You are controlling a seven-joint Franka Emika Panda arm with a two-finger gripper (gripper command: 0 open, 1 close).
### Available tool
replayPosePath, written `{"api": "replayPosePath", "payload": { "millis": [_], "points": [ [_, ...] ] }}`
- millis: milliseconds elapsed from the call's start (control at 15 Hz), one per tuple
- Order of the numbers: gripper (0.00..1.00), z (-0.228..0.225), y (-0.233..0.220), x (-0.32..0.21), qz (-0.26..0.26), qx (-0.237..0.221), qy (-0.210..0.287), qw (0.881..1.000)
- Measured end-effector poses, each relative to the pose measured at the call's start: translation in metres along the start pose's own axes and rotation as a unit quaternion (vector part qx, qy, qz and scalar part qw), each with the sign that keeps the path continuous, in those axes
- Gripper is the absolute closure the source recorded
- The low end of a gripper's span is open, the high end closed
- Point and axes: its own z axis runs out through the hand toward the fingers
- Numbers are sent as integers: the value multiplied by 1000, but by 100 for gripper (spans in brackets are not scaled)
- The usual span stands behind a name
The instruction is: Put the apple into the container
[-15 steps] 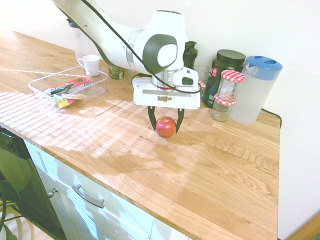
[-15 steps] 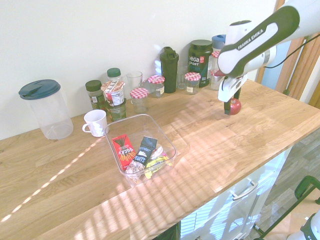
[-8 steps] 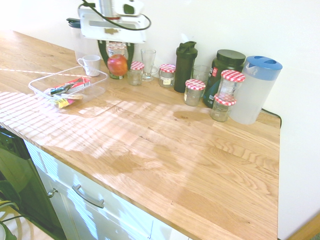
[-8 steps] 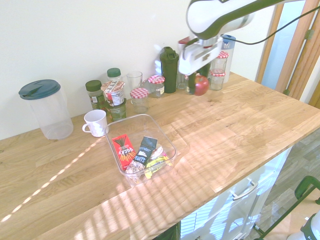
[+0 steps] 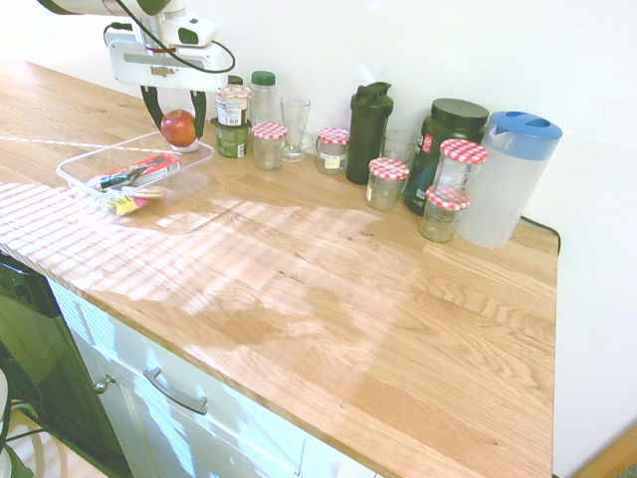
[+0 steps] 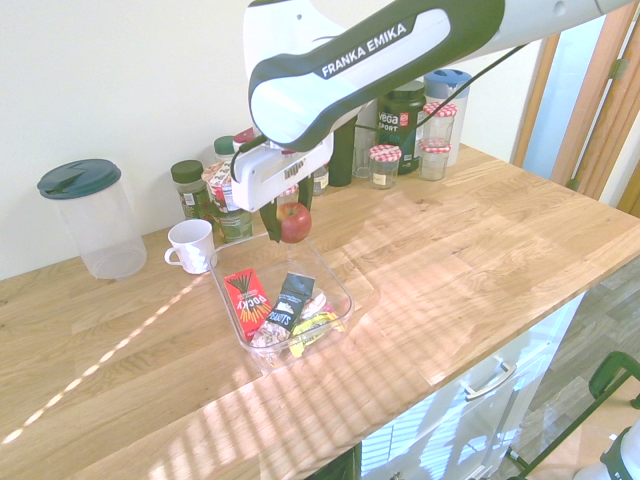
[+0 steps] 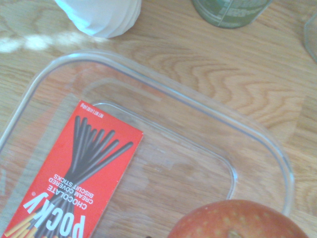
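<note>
In the upper left of the first exterior view, the fingers [image 5: 171, 113] grip the apple [image 5: 179, 127] in the air above the far end of the clear container [image 5: 90, 164] on the bench [image 5: 398, 299].

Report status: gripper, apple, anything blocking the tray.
Gripper shut on small red apple, held above the counter. Over far end of clear plastic tray. Red Pocky box inside; bare floor below apple.

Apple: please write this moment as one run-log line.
gripper: shut on apple | apple: held above container | release: not yet
</note>
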Motion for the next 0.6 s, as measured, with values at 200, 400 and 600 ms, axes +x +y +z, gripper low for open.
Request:
{"api": "replayPosePath", "payload": {
  "millis": [200,400,600],
  "points": [
    [100,19,-5,1,3,0,-6,1000],
    [100,33,-7,3,3,2,-9,1000],
    [100,59,-12,6,3,6,-13,1000]
  ]
}}
